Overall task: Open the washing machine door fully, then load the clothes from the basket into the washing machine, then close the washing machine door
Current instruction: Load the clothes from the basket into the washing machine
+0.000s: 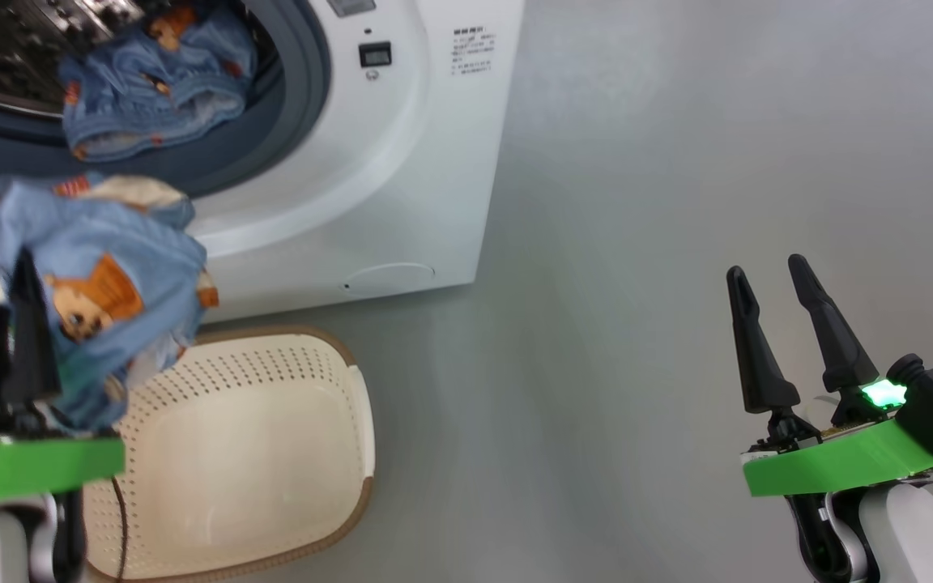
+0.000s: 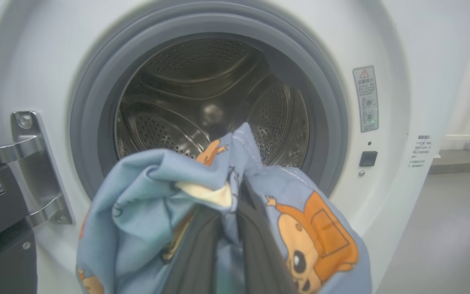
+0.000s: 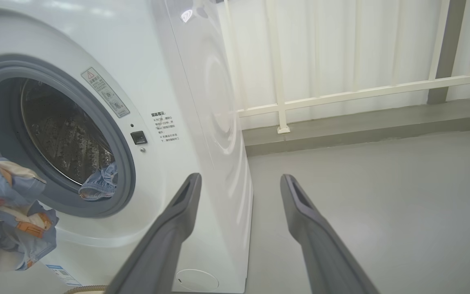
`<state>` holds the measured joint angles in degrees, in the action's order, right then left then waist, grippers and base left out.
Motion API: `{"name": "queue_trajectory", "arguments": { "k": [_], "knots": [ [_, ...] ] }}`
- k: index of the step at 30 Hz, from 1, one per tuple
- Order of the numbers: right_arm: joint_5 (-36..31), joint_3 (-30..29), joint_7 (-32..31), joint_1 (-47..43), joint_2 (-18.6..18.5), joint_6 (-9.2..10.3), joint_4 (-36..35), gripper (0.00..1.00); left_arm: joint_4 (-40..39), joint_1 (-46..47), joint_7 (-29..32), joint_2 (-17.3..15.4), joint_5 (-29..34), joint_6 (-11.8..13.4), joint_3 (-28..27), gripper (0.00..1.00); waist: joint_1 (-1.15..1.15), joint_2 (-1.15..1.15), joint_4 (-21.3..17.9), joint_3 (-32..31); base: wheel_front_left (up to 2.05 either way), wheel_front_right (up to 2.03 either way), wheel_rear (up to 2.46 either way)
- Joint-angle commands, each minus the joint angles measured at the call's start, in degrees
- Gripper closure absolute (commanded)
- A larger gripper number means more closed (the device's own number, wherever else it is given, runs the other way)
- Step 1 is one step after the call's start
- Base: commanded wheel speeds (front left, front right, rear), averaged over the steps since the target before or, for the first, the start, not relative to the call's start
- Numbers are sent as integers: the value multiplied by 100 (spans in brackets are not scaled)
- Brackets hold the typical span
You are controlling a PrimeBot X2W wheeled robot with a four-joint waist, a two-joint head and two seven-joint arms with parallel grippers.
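My left hand (image 1: 6, 283) sits at the lower left, its fingers closed together on a light-blue garment (image 1: 110, 267) printed with orange figures. The cloth bunches over the fingers and hangs above the left end of the basket (image 1: 272, 461). The cream basket stands on the grey floor (image 1: 636, 243) just in front of the washing machine (image 1: 402, 162), and I can see its bare bottom. A second blue garment (image 1: 155, 89) lies in the machine's mouth against the grey seal (image 1: 304, 97). My right hand (image 1: 766, 269) hovers at the lower right, fingers spread, holding nothing, well apart from the machine.
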<state>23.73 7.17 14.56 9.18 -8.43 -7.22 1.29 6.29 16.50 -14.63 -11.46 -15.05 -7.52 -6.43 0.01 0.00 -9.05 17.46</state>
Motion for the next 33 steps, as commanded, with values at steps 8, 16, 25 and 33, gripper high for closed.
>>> {"name": "queue_trajectory", "arguments": {
  "k": [8, 16, 25, 33],
  "knots": [
    [-46, 224, 44, 370, 118, -26, -127, 0, 489, 1299, -37, -518, -8, 3, -24, 100, -1, 0, -187, 588, 0, 0, 0],
    [-37, 382, 44, 610, 242, -26, -116, 0, 1410, 2438, -37, -850, 17, 3, 67, 100, -1, 0, -394, 940, 0, 0, 0],
    [-11, 531, 44, 772, 356, -26, -88, 0, 2430, 3579, -37, -1120, 25, 3, 58, 100, -1, 0, -641, 1294, 0, 0, 0],
    [12, 655, 44, 934, 462, -26, -105, 0, 3396, 4527, -37, -1353, 154, 3, 103, 100, -1, 0, -889, 1622, 0, 0, 0]
  ]
}}
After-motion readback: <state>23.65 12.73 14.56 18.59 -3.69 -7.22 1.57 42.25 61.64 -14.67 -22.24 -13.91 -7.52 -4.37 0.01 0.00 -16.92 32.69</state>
